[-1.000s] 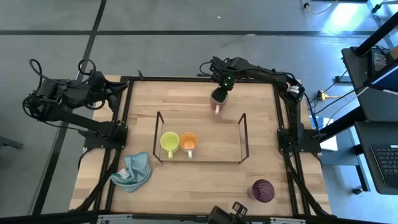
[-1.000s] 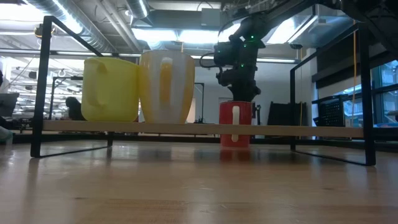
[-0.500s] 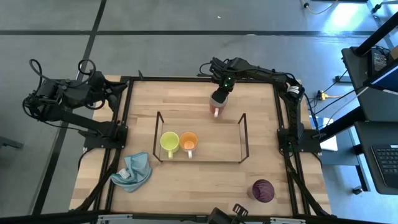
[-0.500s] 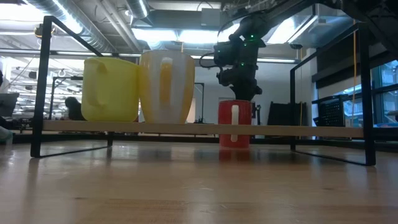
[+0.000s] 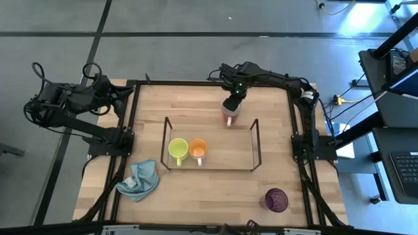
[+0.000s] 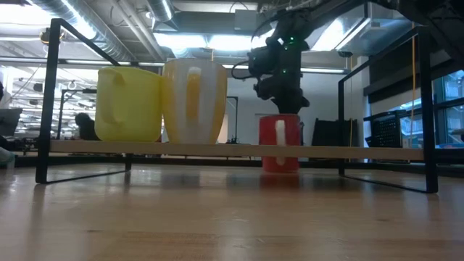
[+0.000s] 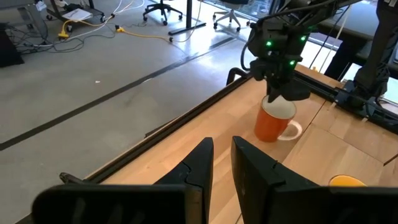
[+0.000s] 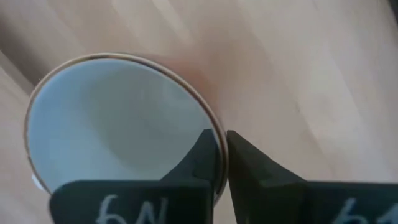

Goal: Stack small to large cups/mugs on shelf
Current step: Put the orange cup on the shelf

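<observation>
Mugs remain unsorted: a red-orange mug with white interior (image 5: 229,115) stands on the bench beyond the wire shelf (image 5: 253,134), toward 12 o'clock, directly beneath the right pincer (image 5: 231,108), which pinches its rim. Left pincer (image 7: 222,163) waits far off at 9 o'clock, nearly closed, empty.

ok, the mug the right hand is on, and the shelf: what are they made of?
Mug: looks like glazed ceramic, orange-red outside, glossy white inside, thin rim pinched by the right hand. Could be coated metal.
Shelf: thin black wire frame, probably painted metal; in the low view its deck looks like pale wood.
</observation>
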Robot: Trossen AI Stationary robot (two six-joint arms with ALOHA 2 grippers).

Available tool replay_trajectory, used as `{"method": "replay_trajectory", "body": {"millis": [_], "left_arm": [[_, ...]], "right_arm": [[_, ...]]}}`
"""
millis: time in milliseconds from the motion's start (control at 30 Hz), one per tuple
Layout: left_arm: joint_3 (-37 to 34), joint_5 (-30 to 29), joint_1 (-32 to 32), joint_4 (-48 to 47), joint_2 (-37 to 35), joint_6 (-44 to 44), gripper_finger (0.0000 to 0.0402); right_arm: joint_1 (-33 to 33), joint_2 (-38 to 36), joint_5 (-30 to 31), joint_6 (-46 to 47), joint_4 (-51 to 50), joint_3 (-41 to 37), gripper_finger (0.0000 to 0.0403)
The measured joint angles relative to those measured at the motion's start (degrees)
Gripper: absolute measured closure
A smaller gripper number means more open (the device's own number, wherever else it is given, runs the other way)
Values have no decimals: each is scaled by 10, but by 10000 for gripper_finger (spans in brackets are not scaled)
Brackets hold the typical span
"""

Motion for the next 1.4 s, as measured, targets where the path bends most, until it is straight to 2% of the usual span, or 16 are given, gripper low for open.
{"method": "replay_trajectory", "body": {"millis": [233, 467, 633, 833, 967, 1400], "left_arm": [[0, 0, 0, -2, 0, 5, 350], [0, 0, 0, -3, 0, 16, 350], [0, 0, 0, -9, 0, 16, 350], [0, 0, 0, -9, 0, 30, 350], [0, 1, 0, -9, 0, 41, 350], [0, 53, 0, -11, 0, 61, 350]], "right_arm": [[25, 0, 30, 5, -43, 76, 381], [47, 0, 34, 40, -110, 156, 381], [90, 0, 33, 69, -175, 189, 381], [158, 0, 0, 132, -190, 202, 381], [200, 0, 0, 186, -186, 203, 381], [283, -1, -1, 332, -152, 187, 381]]}}
